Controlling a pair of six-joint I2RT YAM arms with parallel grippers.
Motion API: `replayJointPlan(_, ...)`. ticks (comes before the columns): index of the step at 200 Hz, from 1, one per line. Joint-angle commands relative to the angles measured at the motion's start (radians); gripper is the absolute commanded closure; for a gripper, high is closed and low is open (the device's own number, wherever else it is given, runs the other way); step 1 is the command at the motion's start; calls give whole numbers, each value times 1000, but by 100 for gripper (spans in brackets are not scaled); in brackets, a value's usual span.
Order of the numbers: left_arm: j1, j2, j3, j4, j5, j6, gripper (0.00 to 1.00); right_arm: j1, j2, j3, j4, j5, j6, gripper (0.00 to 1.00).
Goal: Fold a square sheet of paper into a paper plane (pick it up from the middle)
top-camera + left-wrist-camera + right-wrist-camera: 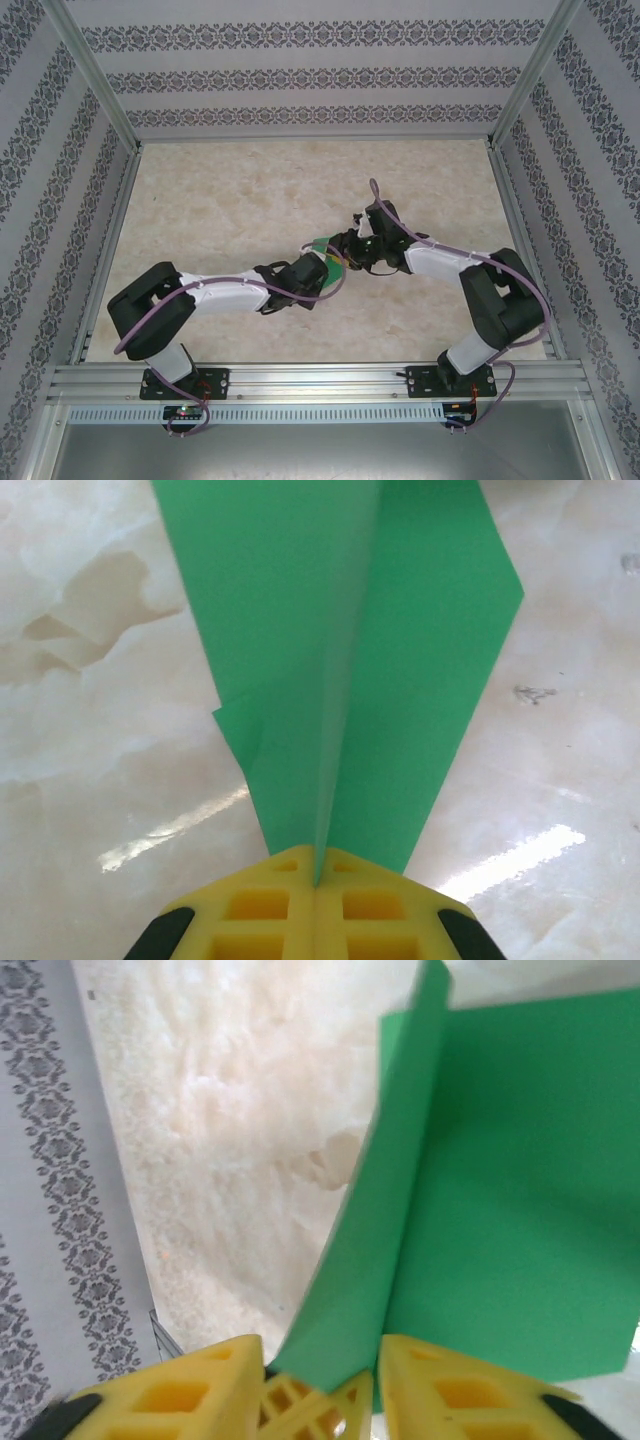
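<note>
Paper plane (pixel 400 660) clamped in left pincer (pixel 316 875), right pincer (pixel 322 1360) parted around it

- L arm (pixel 215 296): white links, black joints.
- R arm (pixel 440 262): same white/black build.
- Purple cable (pixel 118 338) loops along ea. arm.
- Black base blocks (pixel 180 383), red wiring below.
- Fingers (pixel 262 908): yellow w/ square cut-outs, black behind.

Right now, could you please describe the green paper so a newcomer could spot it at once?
On the pale marble table, look to its middle. The green paper is there, creased and pinched in the left hand. It is the only bright-green thing there.
</note>
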State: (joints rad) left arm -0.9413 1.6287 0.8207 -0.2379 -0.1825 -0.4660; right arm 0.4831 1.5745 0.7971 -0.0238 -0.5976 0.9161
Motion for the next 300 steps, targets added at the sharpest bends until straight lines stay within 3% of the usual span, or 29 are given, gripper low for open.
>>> replayJointPlan(1, 52, -45, -47, 122, 141, -29, 100, -24, -84, -10, -36, 18, -50, 60)
replayJointPlan(48, 110, -51, -94, 189, 253, -54, 100, -38, -132, -26, -43, -7, -72, 58)
replayJointPlan(138, 230, -27, -151, 281, 442, -114, 100, 83, 55, 52, 63, -39, -40, 82)
replayJointPlan(255, 297, 37, -144, 295, 575, -128, 100, 83, 232, 116, 129, -24, -17, 83)
replayJointPlan(300, 306, 34, -127, 258, 570, -98, 89, 74, 252, 127, 117, -6, -19, 84)
